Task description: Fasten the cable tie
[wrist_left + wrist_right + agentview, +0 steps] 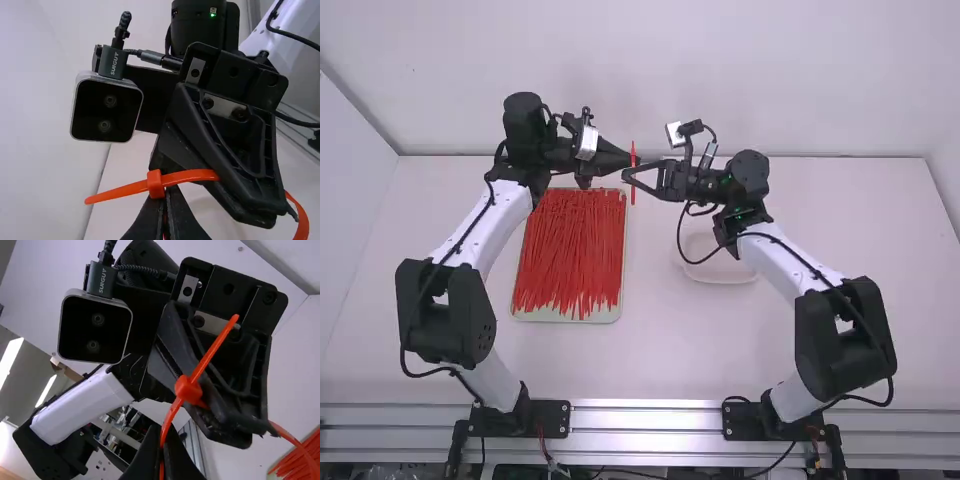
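High view, upper middle of the frame: the left gripper [623,158] is pinched shut on the red cable tie [632,192], which stands upright by the upper right corner of the tray [565,320] of spare ties. Just right, the right gripper [638,177] is clamped on the same strap. The tail is through the head [154,183], so tightening likely remains: brace near the head and pull the tail straight, without twisting.

1. High view: fixed, above and behind both arm bases, facing forward and down. Far off; whole table [880,230] framed.
2. Left wrist view: faces right gripper [235,195] and right wrist camera [105,107], very near.
3. Right wrist view: opposite way, faces left gripper [225,415] and left wrist camera [95,332], equally near.
4. Shared by all three: cable tie [632,172].
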Robot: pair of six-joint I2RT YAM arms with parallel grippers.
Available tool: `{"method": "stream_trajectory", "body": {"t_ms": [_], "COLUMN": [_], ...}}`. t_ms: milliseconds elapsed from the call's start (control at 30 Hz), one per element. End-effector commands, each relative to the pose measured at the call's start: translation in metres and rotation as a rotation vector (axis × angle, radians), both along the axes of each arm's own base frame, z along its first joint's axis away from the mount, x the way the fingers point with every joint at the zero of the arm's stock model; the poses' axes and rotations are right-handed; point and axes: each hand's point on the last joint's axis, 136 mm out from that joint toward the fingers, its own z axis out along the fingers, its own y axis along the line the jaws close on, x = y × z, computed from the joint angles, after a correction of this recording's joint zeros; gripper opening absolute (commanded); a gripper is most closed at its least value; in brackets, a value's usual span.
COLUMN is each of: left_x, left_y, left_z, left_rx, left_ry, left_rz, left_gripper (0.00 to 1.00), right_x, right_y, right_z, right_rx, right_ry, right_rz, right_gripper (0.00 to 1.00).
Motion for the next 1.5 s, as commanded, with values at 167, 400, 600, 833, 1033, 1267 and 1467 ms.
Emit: {"method": "stream_trajectory", "body": {"t_ms": [167,400,600,833,1033,1267,1467], "left_x": [-0.018,-0.022,-0.025,-0.020,-0.016,-0.016,-0.027], "left_y": [-0.010,-0.017,-0.021,-0.014,-0.007,-0.007,-0.023], "left_z": [0.000,0.001,0.001,0.001,0.001,-0.001,-0.003], "left_rx": [-0.012,-0.013,-0.014,-0.011,-0.005,-0.002,0.001], "left_ry": [-0.066,-0.070,-0.073,-0.049,0.020,0.062,0.079], "left_rz": [-0.088,-0.107,-0.119,-0.099,-0.081,-0.080,-0.125], "left_gripper": [0.02,0.02,0.02,0.02,0.02,0.02,0.02], "right_x": [0.025,0.033,0.041,0.020,0.015,0.030,0.037], "right_y": [-0.014,-0.023,-0.035,-0.026,-0.030,-0.051,-0.055], "right_z": [0.029,0.030,0.029,0.024,0.021,0.021,0.023], "right_rx": [0.057,0.058,0.055,0.020,0.002,0.003,0.017], "right_ry": [-0.052,-0.050,-0.047,-0.068,-0.078,-0.048,-0.039], "right_rz": [-0.123,-0.154,-0.181,-0.067,-0.030,-0.085,-0.125], "right_gripper": [0.00,0.00,0.00,0.18,0.39,0.44,0.44]}}
